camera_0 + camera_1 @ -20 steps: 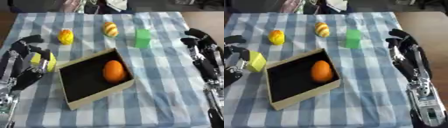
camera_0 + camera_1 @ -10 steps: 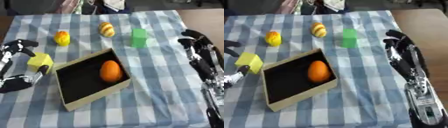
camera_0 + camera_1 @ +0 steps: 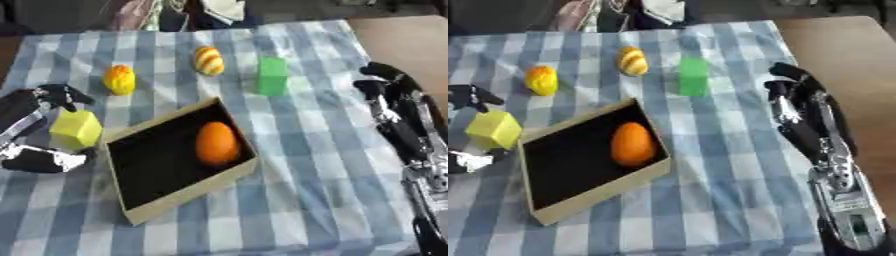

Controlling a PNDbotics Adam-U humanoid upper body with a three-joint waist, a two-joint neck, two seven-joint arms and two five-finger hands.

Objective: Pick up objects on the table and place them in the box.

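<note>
Our left hand (image 3: 35,132) sits at the table's left edge with fingers and thumb curled round the yellow cube (image 3: 76,128), which is just beside the box's (image 3: 188,192) left wall, though we cannot tell whether it is off the cloth. An orange (image 3: 217,143) lies inside the box, while a yellow-red fruit (image 3: 120,79), a striped fruit (image 3: 208,60) and a green block (image 3: 272,76) rest on the checked cloth (image 3: 306,150) beyond it. Our right hand (image 3: 802,112) hovers at the right side, fingers relaxed and holding nothing.
</note>
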